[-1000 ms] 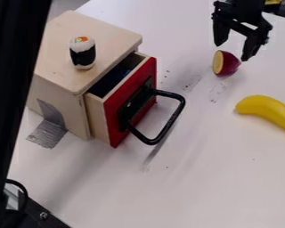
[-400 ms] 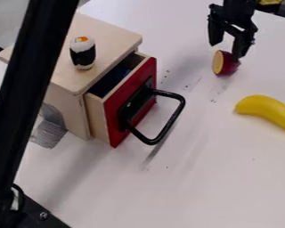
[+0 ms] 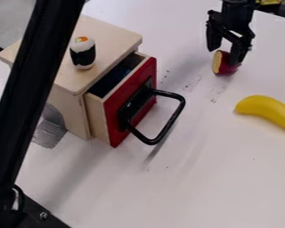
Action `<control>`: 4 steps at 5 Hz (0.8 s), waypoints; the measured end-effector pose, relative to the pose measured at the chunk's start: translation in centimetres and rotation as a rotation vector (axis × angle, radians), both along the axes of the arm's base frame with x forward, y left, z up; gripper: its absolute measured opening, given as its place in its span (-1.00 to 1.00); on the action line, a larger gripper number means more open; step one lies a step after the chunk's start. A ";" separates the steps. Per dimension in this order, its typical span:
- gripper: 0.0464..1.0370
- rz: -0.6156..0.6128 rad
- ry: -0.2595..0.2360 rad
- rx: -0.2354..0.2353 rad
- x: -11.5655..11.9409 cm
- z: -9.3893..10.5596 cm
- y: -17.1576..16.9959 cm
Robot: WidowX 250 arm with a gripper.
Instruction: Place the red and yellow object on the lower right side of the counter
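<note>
White worktop [image 3: 222, 178], matte and smooth, carries dark specks and faint scuffs just below the end effector [image 3: 224, 56] in view. Red and yellow object [image 3: 227, 69] lies on it, directly under the end effector's tips, close by the right-hand one as viewed.

Change: over the last second the end effector has come down and shifted slightly left in view; its fingers stand apart, the object low between them. No grip seen; whether either finger touches it, cannot tell. Object has not moved. Reading: approach nearly complete, task at its pick stage. Next step would be to settle a little lower, close, then lift and carry toward the viewer's lower right. Risk: a high or off-centre closure could roll the rounded skin out.

Object: halved form, glossy dark-red domed skin, flat pale-yellow cut face turned left, set near upright.

Below and right of the end effector: banana [image 3: 265, 110], smooth, curved, evenly yellow; to be kept clear of on the carry.

Left of the end effector: pale wooden cabinet [image 3: 106, 35], rounded corners, drawer part open; red drawer front [image 3: 112, 118], bent black handle [image 3: 170, 121]. Sushi roll [image 3: 83, 55] upright on top, white with a dark band. Farther left, a straight black bar [image 3: 29, 89] has swung across the cabinet's side.
</note>
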State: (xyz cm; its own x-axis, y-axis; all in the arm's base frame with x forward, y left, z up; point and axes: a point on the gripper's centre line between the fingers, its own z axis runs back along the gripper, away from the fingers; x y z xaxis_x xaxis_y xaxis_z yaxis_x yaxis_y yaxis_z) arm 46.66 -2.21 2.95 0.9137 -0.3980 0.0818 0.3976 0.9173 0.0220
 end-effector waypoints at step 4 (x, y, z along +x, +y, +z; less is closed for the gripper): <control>0.54 0.032 0.103 0.006 -1.4 -2.1 -0.1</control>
State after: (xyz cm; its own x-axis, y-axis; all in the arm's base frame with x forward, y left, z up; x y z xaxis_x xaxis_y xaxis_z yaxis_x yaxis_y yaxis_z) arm 45.24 -2.32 0.82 0.9296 -0.3682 -0.0155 0.3681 0.9297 -0.0115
